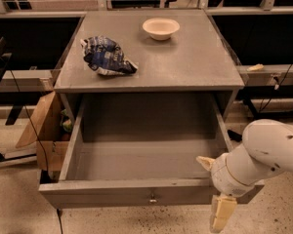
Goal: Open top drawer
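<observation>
The top drawer (112,193) is pulled far out of the grey cabinet. Its deep box is empty, and its small round metal knob (152,198) sits at the centre of the front. My gripper (213,188) is at the right end of the drawer front, on the white arm coming in from the right. It is open. One cream fingertip (204,162) points left over the drawer's inner rim. The other finger (221,214) hangs down in front of and below the drawer front. It holds nothing.
On the cabinet top (195,62) lie a crumpled blue chip bag (106,56) and a white bowl (160,28). An open cardboard box (44,130) stands on the floor left of the cabinet. Dark tables and cables run behind on both sides.
</observation>
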